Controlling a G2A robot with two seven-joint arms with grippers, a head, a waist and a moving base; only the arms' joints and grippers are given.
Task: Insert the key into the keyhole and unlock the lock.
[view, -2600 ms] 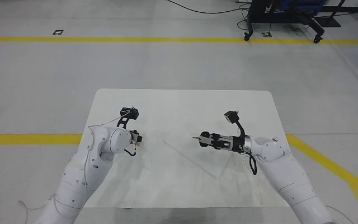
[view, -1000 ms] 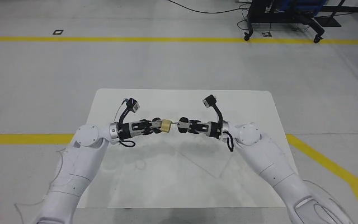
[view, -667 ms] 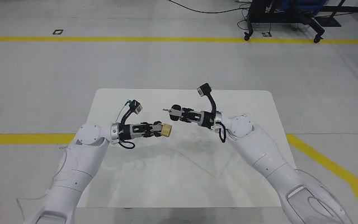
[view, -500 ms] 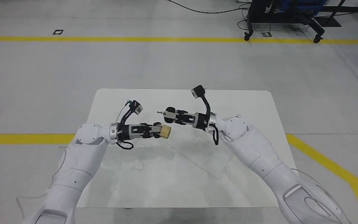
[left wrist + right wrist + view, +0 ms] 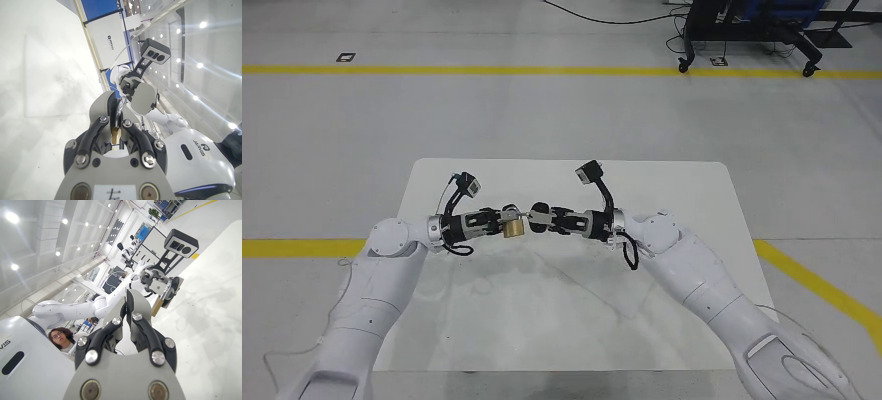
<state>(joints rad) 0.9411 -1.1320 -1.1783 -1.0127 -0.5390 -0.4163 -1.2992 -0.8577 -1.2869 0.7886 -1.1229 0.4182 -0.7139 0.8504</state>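
Observation:
A brass padlock [image 5: 512, 229] hangs above the back middle of the white table [image 5: 682, 190], with my left gripper [image 5: 500, 222] shut on it. In the left wrist view the brass body [image 5: 115, 135] sits between the closed fingers [image 5: 103, 106], silver metal [image 5: 120, 106] nearer their tips. My right gripper [image 5: 539, 217] faces the padlock from the right, nearly touching it, shut on the key, which sticks out from between its pads [image 5: 130, 306]. The right wrist view shows the padlock [image 5: 157, 308] and its silver shackle [image 5: 167, 288] in the left gripper [image 5: 170, 289], just beyond my right gripper [image 5: 127, 300].
A clear flat sheet [image 5: 592, 280] lies on the table in front of the grippers. A black wheeled frame [image 5: 752, 30] stands on the floor far back right. Both arms span the table's middle; its near half is open.
The left gripper has drawn the padlock to the left. The right gripper has come up to the padlock, level with it, so the two now meet tip to tip.

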